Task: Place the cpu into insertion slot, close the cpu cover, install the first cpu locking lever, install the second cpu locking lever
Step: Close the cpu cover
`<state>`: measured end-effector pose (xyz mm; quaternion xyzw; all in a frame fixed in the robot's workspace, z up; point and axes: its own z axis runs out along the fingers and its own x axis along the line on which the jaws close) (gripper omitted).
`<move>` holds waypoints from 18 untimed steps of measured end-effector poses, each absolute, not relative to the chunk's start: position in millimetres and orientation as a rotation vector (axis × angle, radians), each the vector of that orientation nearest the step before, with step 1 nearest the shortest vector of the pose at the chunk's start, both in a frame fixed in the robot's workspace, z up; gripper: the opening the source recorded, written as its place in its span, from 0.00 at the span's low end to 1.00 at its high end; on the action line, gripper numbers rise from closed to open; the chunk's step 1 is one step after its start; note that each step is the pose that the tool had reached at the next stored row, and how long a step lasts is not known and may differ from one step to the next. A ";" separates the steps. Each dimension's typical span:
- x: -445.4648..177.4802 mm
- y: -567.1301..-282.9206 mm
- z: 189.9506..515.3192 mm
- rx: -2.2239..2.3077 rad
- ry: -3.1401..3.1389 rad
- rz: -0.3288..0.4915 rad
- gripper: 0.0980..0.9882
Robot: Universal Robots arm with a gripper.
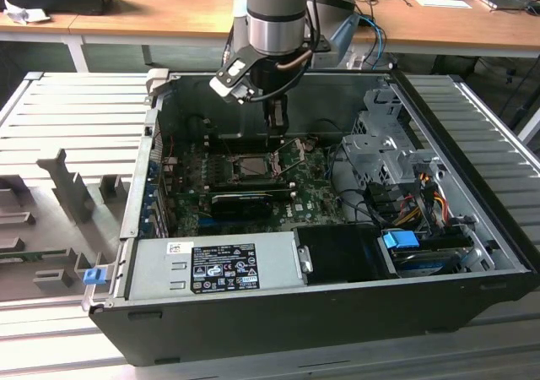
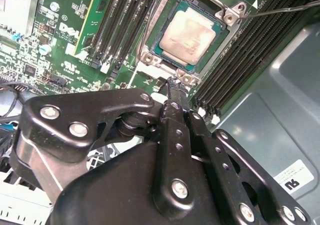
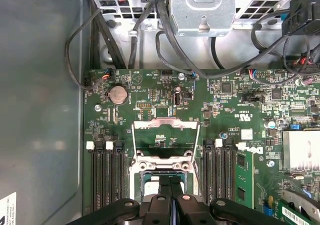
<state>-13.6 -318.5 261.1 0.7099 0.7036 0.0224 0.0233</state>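
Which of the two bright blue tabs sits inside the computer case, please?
The blue tab on the drive, at the exterior view's right; the other tab sits outside the case.

Arm (image 1: 277, 13) upright, pointing straight down; gripper (image 2: 176, 83) fingers pressed together.

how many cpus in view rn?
1. The cpu sits in the insertion slot, just past the shut gripper; the cpu cover stands open. The gripper's body hides some circuit board, so others may be hidden.
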 end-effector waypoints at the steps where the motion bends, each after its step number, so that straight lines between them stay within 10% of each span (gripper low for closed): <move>1: -13.5 -318.5 261.7 2.198 2.178 0.070 0.01; 18: -3.8 -318.3 270.4 2.198 2.178 0.069 0.01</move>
